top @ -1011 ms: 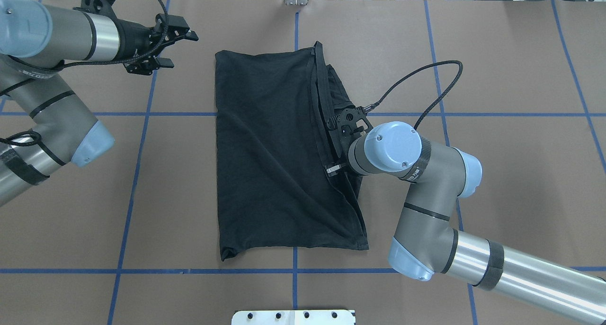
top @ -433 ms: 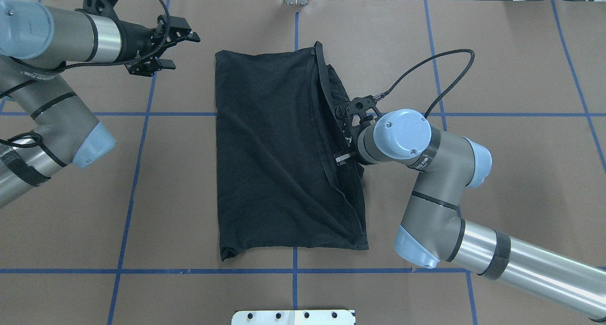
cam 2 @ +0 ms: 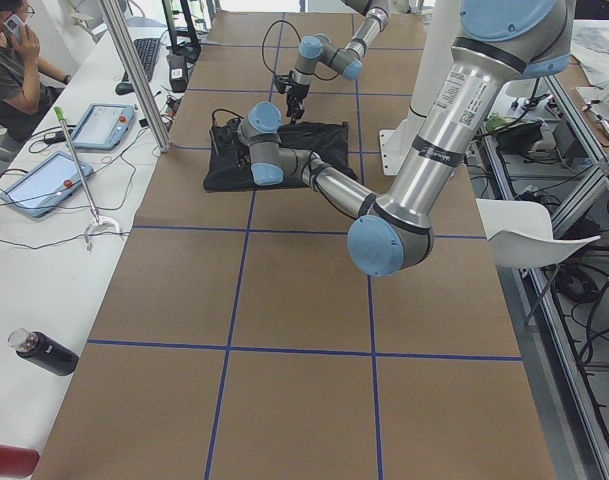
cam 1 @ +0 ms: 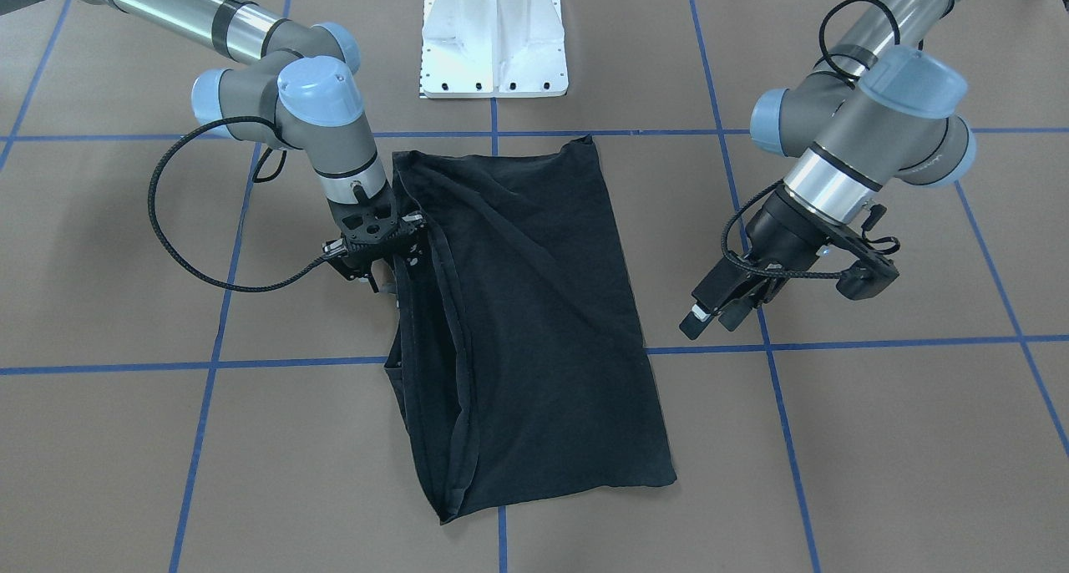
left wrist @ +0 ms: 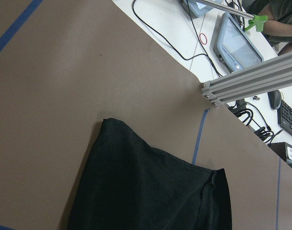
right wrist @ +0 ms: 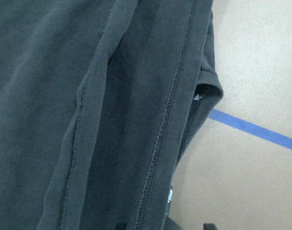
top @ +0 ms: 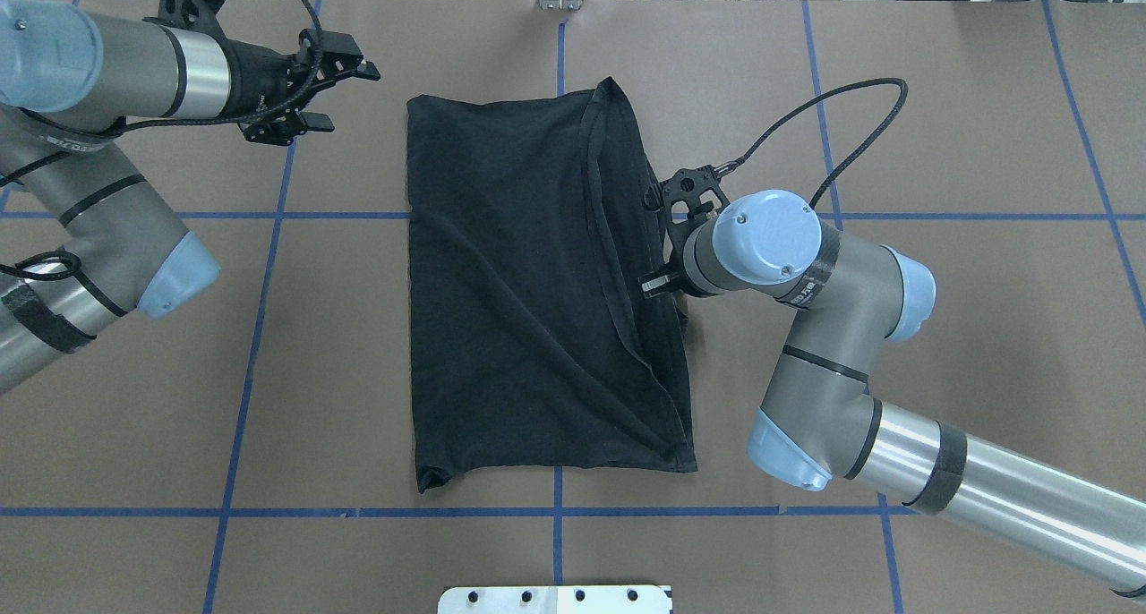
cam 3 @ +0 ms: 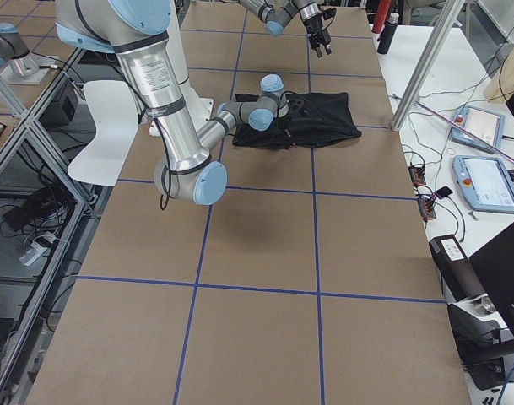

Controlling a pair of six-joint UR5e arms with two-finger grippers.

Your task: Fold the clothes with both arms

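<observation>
Neatly laid on the brown surface (top: 940, 104): black T-shirt (top: 519, 283), folded into a long rectangle, flat, with a doubled seam running down the side nearest the right arm (top: 833, 328) (hem stitching plain in that arm's wrist view). Right hand (cam 1: 386, 274) pointed straight down at that folded edge, about halfway along it and close over the cloth. Only its two tips in frame at the bottom of the wrist view, set apart, one over the shirt and one over the surface. Left hand (top: 345, 97) held off the shirt's far corner on the robot's left, well apart from the cloth, aimed sideways toward it and spread wide. Left arm (top: 116, 202) bent back toward the edge of the surface. Black cable (top: 806, 122) looping out from the right wrist. Blue tape lines (top: 260, 328) gridding the surface, two of them passing under the shirt. White base (cam 1: 494, 47) near the shirt's end closest to the robot.
</observation>
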